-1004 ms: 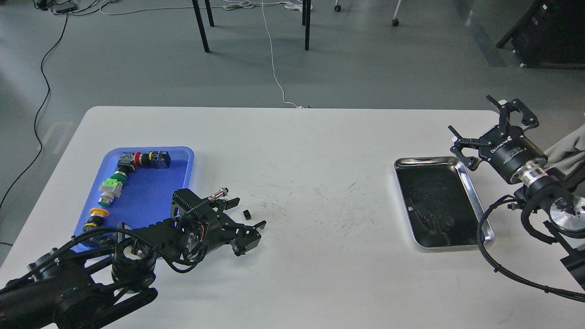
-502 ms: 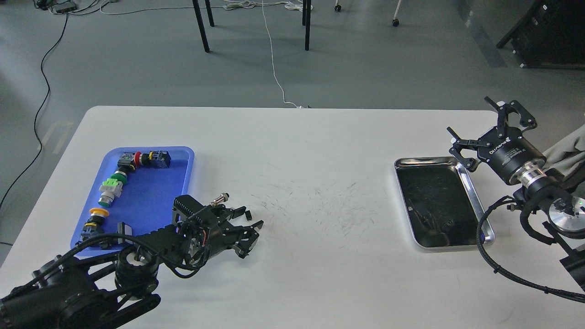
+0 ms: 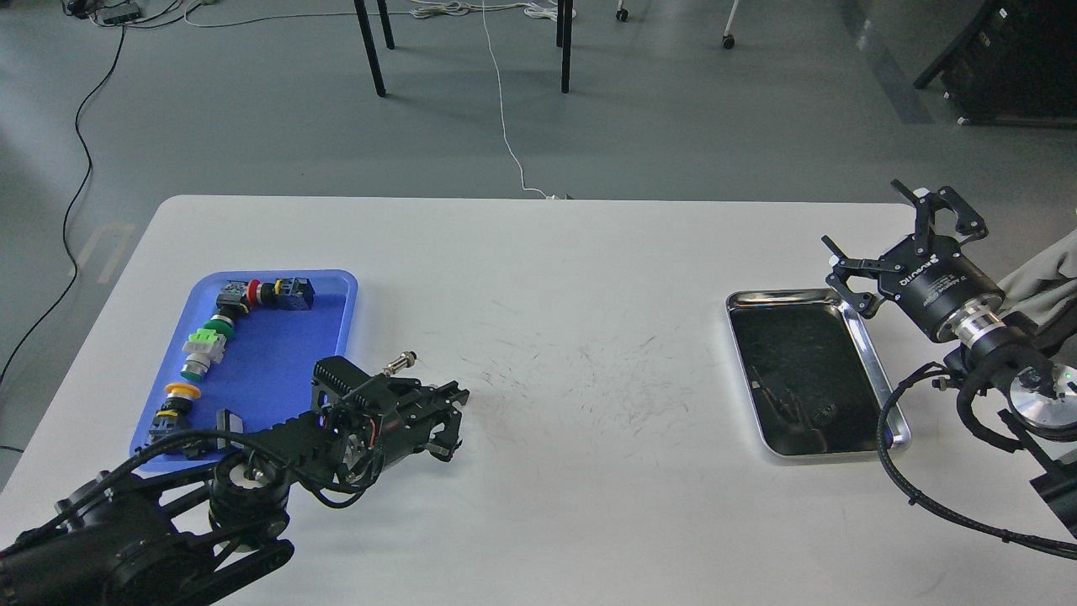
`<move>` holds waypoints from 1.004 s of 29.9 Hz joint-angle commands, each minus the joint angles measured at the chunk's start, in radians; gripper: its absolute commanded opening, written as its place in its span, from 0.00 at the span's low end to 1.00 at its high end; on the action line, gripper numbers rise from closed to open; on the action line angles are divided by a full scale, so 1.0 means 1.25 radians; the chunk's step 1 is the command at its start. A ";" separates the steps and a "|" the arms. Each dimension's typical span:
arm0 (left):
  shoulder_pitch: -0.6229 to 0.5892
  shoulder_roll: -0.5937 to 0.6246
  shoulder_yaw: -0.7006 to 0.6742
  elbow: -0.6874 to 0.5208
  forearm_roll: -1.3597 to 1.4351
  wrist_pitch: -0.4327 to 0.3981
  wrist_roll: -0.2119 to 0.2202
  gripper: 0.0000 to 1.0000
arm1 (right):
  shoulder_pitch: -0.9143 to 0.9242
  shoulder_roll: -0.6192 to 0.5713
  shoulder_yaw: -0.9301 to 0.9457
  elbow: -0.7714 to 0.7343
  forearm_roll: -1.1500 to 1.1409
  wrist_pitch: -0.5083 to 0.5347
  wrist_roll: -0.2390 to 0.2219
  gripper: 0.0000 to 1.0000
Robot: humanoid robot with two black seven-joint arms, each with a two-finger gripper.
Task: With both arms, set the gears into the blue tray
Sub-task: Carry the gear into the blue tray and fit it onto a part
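A: Head view first: where is the gear, relative to the left gripper (image 3: 452,421)?

B: I cannot see it. No small black disc shows on the white table (image 3: 589,269) around the fingertips. If it is anywhere, my guess is that it sits hidden between or under the fingers, since they look drawn in close together near the tips.

A: So the left fingers are gripping it?

B: They look nearly closed, but they are dark and seen from behind, so I cannot tell whether they hold anything.

A: And the blue tray (image 3: 341,290)?

B: Behind the left fingers and off to their left, close to the wrist. Push-button switches (image 3: 204,349) curve down its left side, and the right part is bare. The left arm is much the nearer one.

A: The right gripper (image 3: 888,236)?

B: Fingers spread wide, holding nothing, raised just beyond the far right corner of the steel tray (image 3: 879,379). The blue tray lies well apart from it, across the table. No second gear shows.
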 commanded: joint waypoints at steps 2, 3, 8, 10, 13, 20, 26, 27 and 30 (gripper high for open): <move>-0.002 0.084 -0.045 -0.077 0.000 0.004 -0.002 0.14 | 0.000 0.000 0.000 0.002 0.000 0.000 -0.001 0.94; -0.002 0.110 -0.057 -0.099 -0.006 0.004 -0.002 0.14 | 0.001 0.000 0.000 0.002 0.000 0.000 0.000 0.94; -0.002 0.229 -0.096 -0.137 -0.068 0.019 -0.010 0.14 | 0.002 0.000 0.000 0.004 0.000 -0.001 -0.001 0.94; -0.001 0.272 -0.096 -0.133 -0.103 0.040 -0.013 0.14 | 0.002 0.000 0.000 0.004 0.000 -0.002 0.000 0.94; 0.001 0.315 -0.089 -0.114 -0.184 0.068 -0.018 0.14 | 0.001 0.000 0.000 0.003 0.000 -0.002 -0.001 0.94; 0.032 0.297 -0.086 -0.035 -0.320 0.085 -0.036 0.15 | 0.004 0.000 -0.001 0.006 -0.001 -0.002 -0.001 0.94; 0.033 0.228 -0.086 0.038 -0.334 0.085 -0.047 0.17 | 0.006 -0.001 -0.001 0.004 -0.001 -0.002 -0.001 0.94; 0.033 0.216 -0.086 0.050 -0.340 0.085 -0.048 0.18 | 0.006 -0.001 -0.002 0.004 -0.001 -0.002 -0.001 0.94; 0.033 0.183 -0.085 0.076 -0.382 0.085 -0.053 0.20 | 0.007 -0.001 -0.008 0.004 -0.001 -0.002 0.000 0.94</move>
